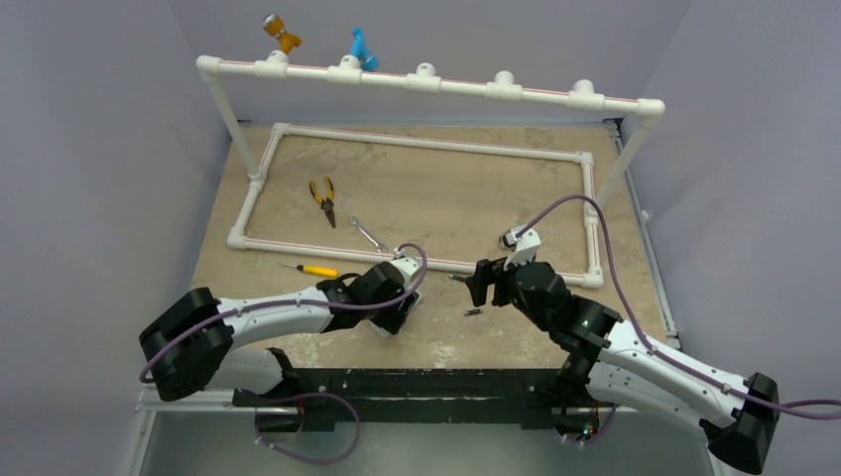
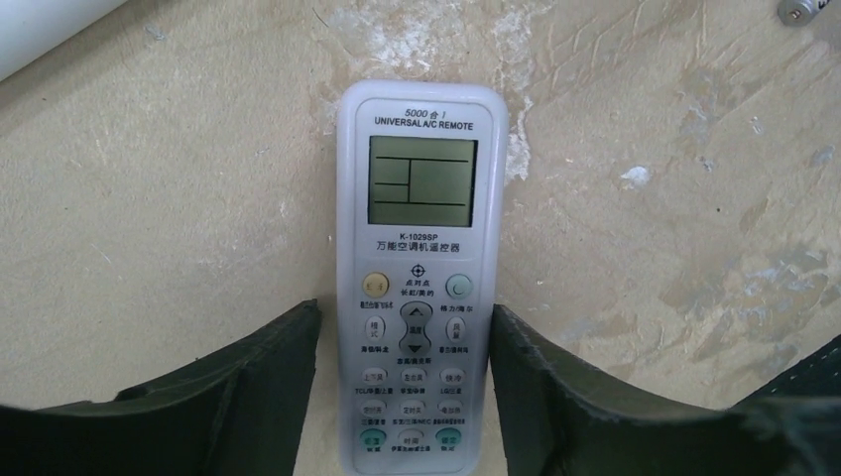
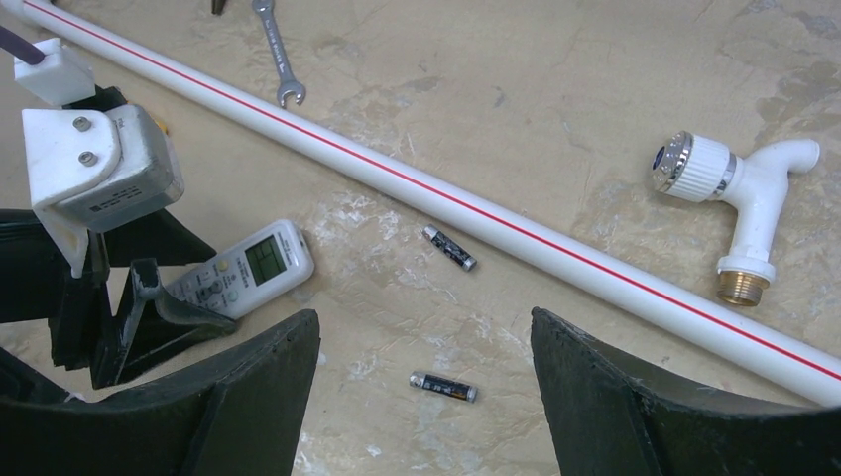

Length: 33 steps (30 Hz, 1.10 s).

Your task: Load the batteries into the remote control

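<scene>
**Left gripper (image 2: 405, 308) straddles face-up remote control (image 2: 421, 268), probably to turn it over.**
Clamping cannot be told. Right gripper (image 3: 424, 317) jaws apart: near battery (image 3: 442, 387) lies between them, far battery (image 3: 449, 248) beyond the tips.

The top external view looks down from above and behind the arm bases, far enough back to take in the whole worktop (image 1: 466, 198). The left wrist view faces straight down, very near, with the remote control (image 2: 420, 268) filling its centre above the left pincer (image 2: 405, 309). The right wrist view sits low and looks obliquely forward past the right pincer (image 3: 424, 317). It shares that remote with the left wrist view, and the batteries (image 3: 448, 248) with the overhead one.
</scene>
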Motion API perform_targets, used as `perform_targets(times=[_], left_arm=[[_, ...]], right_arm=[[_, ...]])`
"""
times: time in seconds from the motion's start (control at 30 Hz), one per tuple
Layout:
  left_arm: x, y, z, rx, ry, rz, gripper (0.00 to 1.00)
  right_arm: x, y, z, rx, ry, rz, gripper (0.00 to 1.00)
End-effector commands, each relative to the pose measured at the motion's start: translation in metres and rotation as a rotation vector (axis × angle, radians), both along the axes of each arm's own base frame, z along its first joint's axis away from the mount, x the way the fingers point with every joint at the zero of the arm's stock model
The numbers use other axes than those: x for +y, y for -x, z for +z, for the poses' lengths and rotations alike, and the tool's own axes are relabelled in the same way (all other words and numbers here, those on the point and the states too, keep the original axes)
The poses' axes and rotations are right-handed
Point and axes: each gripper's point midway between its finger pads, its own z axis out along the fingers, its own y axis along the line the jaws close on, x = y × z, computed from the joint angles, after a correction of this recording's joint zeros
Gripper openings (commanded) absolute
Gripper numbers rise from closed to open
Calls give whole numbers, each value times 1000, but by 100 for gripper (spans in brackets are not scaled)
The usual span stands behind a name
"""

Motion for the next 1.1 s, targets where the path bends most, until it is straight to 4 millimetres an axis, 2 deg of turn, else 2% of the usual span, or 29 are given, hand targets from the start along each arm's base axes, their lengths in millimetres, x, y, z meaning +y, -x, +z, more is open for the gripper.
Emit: perform_targets(times=[0.0,0.2,0.4,0.63,0.77,0.9,1.07], left_arm=[[-13,-4,5,5,34,9,57],[-21,1,8,25,83,-13,30],[-38,9,30,38,205,-52,1],[-50,14,72,-11,354,-73,0],[-56,19,95,-36,432,-91,0],[-54,23,104,-61,439,-103,0],[-55,29,102,-52,429,-143,0]], right_arm=[[-2,-1,-1,-12,-9,-18,76],[-4,0,-3,-9,-27,-34,76],[4,3,-4,22,-92,-29,76],[29,10,-5,139,-360,-58,82],[51,15,-4,220,-524,-38,85],[55,14,4,230,-601,-45,86],[62,19,21,213,-663,11,85]])
